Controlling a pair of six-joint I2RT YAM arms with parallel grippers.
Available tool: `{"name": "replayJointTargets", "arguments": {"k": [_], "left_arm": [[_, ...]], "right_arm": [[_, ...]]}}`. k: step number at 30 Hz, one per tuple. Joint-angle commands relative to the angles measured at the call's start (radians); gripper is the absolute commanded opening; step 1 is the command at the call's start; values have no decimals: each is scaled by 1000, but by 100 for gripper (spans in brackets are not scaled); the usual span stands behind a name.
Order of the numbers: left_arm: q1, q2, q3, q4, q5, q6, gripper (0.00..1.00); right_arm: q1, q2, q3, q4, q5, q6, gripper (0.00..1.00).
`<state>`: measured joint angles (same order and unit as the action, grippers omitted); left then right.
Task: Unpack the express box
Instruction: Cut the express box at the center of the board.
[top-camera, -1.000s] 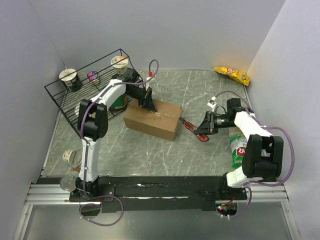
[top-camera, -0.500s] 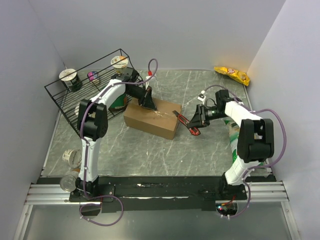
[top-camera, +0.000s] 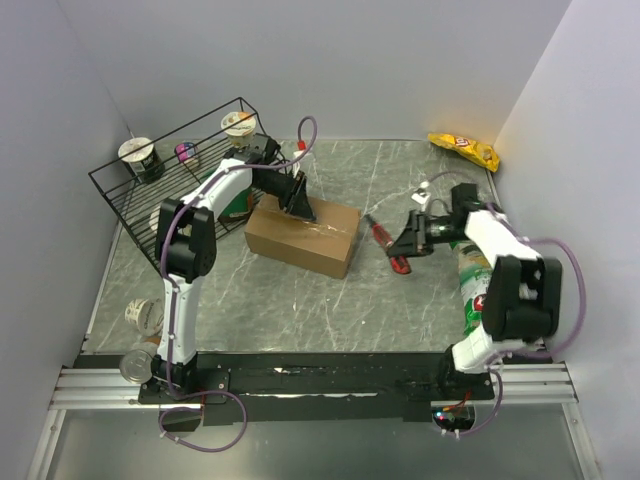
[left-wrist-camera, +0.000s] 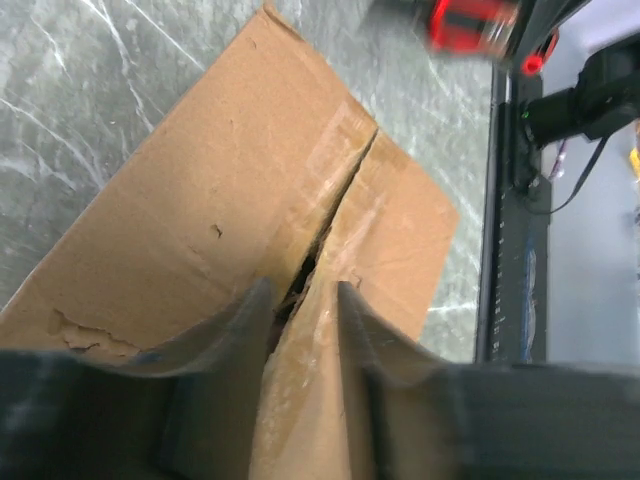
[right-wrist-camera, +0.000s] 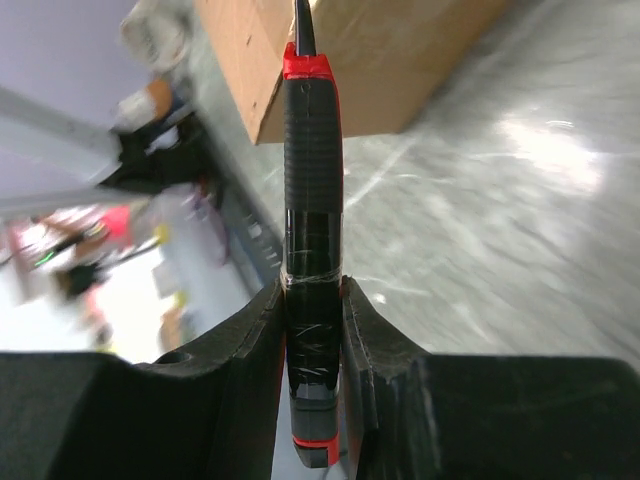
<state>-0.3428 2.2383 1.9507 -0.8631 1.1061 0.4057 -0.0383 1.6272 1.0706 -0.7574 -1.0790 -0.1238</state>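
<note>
The grey worktop (top-camera: 300, 310) lies bare along its near edge. A wire rack (top-camera: 130, 200) fills the far left, close to the express box (top-camera: 310, 240), which lies left of centre. A yellow bag (top-camera: 463, 150) sits in the far right corner. The left pincer (left-wrist-camera: 300, 295) is released, its fingers slightly parted astride the box's split top seam. To the right, clear of the box, the right pincer (right-wrist-camera: 312, 290) is clenched on a red-and-black knife (right-wrist-camera: 312, 150).

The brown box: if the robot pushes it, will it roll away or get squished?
Probably slides, not rolls: the brown box lies flat on the tabletop. Its top may cave under a push, since the centre seam already gapes. The sides look stiff, with straight edges.
</note>
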Motion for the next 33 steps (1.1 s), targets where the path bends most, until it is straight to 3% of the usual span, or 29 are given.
{"name": "replayJointTargets", "arguments": {"k": [1,2,5,8,11,16,18,23,29,30,31,33], "left_arm": [[-25,-115,65,45,2,-15,45],[-30,-132,63,112,-11,-22,52],[-50,-184,50,223,-92,-93,59],[-87,-186,79,181,-267,-35,62],[-113,-244,5,144,-443,77,64],[-104,-428,-218,176,-718,93,63],[-91,-500,-300,153,-689,163,63],[-81,-598,-487,147,-576,330,66],[-120,-700,-717,369,-545,442,73],[-134,-707,-739,401,-564,455,77],[-165,-715,-765,447,-586,452,96],[-211,-742,-861,649,-627,435,96]], "right_arm": [[-63,-249,-9,-11,103,-114,0],[-63,-274,-9,-26,158,-161,0],[-63,-335,-15,-33,229,-209,0],[-66,-334,-23,-69,205,-214,0],[-72,-290,-35,-123,99,-191,0],[-103,-334,-136,14,90,-120,0],[-107,-316,-140,39,91,-62,0],[-109,-170,-97,-13,-91,-71,0],[-109,-86,-80,23,-166,19,0],[-109,-70,-80,27,-168,30,0],[-110,-63,-78,27,-170,35,0],[-109,-41,-52,-11,-173,17,0]]}}
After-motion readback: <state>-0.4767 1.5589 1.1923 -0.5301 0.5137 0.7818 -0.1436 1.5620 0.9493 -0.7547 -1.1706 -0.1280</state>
